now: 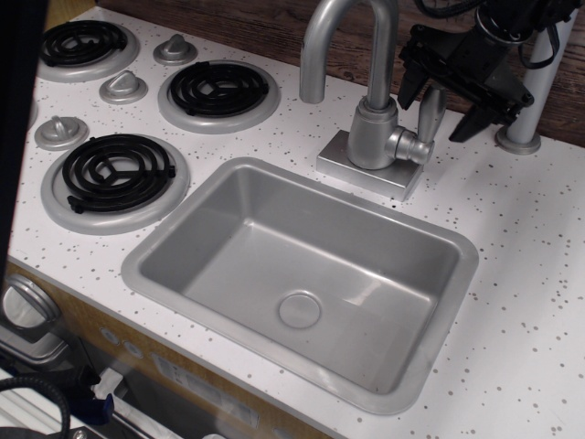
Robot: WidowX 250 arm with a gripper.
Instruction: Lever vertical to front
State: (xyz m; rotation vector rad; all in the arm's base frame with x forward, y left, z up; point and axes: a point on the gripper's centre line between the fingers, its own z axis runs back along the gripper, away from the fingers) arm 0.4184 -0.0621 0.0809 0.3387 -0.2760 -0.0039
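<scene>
The lever (429, 115) is a short silver-grey rod standing upright on the side stub (416, 146) of the faucet body (373, 133). My black gripper (438, 106) hangs over the lever's top with its jaws open. One finger (408, 80) is left of the lever and the other finger (469, 123) is to its right. The lever's upper end sits between them, and I cannot tell whether either finger touches it.
The gooseneck spout (322, 41) rises left of the gripper. A silver pole on a round base (523, 139) stands just behind and right of it. The sink (174, 249) lies in front, with burners (115, 171) and knobs (60, 131) at the left.
</scene>
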